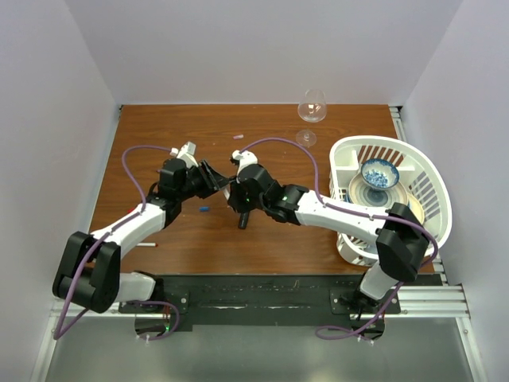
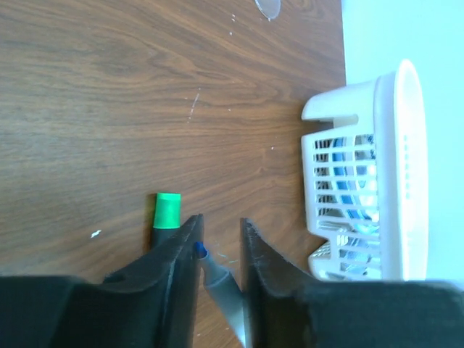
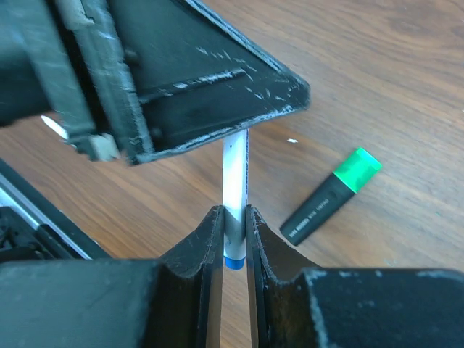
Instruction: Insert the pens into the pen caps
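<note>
- Right wrist view: the right fingers (image 3: 206,250) are clamped on a slim white pen (image 3: 235,174) just above its blue end. The pen's other end runs up out of sight behind the left fingers (image 3: 210,80).
- Left wrist view: a pale pen with a blue end, seemingly the same one, sits in the gap between the left fingers. They merely flank it and do not squeeze it yet.
- Risk: once both arms are on one thin pen, any pull or twist by one against the other could lever it askew or pop it loose, dropping it to the counter (image 1: 159,127).
- Risk: the smooth, narrow barrel may pivot in a single grip, so its end would miss a cap's small mouth.
- Risk: the blue cap (image 1: 203,208) lies loose on the counter near the left fingers, and neither arm holds it. A nudge could send it rolling.
- Look: the pen is thin, straight and white, held above the counter at mid-table.
- A black marker (image 3: 315,210) lies nearby, green cap (image 3: 357,169) already on.
</note>
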Motion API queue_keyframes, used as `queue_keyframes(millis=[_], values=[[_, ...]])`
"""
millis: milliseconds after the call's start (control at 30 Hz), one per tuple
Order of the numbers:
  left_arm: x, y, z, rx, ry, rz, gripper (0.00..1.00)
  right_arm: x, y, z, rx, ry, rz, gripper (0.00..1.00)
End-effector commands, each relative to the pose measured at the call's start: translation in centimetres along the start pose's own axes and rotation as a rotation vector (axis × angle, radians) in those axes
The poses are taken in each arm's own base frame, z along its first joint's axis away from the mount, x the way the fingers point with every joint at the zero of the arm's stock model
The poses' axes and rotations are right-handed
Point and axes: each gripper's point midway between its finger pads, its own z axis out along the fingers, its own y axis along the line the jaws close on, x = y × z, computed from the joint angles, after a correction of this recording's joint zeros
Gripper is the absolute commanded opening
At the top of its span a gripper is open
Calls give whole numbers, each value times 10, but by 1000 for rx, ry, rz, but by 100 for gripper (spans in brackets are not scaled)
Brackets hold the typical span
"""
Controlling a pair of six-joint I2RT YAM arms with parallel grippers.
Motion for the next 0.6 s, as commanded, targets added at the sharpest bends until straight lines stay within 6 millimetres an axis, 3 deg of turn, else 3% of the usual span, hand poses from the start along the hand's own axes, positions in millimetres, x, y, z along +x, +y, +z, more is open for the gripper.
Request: queue_keyframes(millis=[0, 67, 167, 200, 333, 400, 467, 567], values=[[7, -16, 2, 94, 17, -7, 18, -29, 21, -1, -50, -90, 37, 7], [13, -19, 1, 121, 37, -14, 0, -27, 24, -3, -70, -83, 28, 10], [19, -30, -4, 184, 77, 1, 0, -19, 25, -10, -106, -64, 6, 24], [23, -37, -8, 224, 103, 20, 0, -16, 23, -16, -120, -66, -10, 34], [25, -55, -19, 307, 132, 79, 0, -8, 24, -32, -235, -42, 2, 50], [26, -66, -27, 357, 141, 109, 0, -1, 24, -40, -318, -7, 48, 55], [26, -74, -33, 400, 139, 128, 0, -13, 24, -52, -380, -49, 78, 58], [25, -91, -45, 482, 130, 153, 0, -15, 32, -67, -495, -59, 112, 57]])
